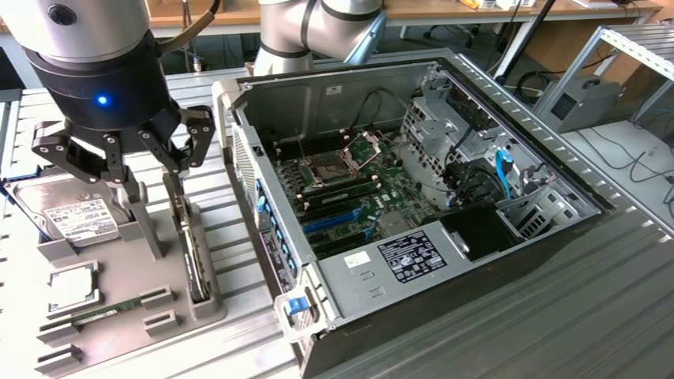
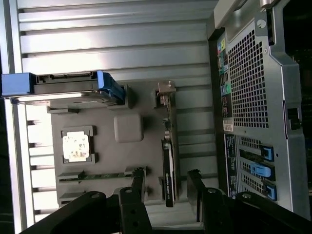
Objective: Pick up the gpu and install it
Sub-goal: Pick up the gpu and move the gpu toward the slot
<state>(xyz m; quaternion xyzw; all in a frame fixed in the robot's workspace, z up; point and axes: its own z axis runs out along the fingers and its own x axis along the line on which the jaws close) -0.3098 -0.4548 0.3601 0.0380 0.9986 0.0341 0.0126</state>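
The gpu (image 1: 194,260) stands on its edge in a slot of the grey holder tray (image 1: 126,272), in the exterior view's left half. In the wrist view the gpu (image 2: 168,163) is a thin dark card with a silver bracket at its far end. My gripper (image 1: 155,197) hangs just above the card's end. It is open, and its two fingers (image 2: 139,183) straddle the card with a gap on each side. In the wrist view the gripper (image 2: 167,187) holds nothing.
The open computer case (image 1: 421,181) lies right beside the tray, its rear panel (image 2: 263,97) close to the card. The tray also holds a hard drive (image 1: 74,217) with blue rails, a CPU (image 1: 69,288) and a RAM stick (image 1: 110,308).
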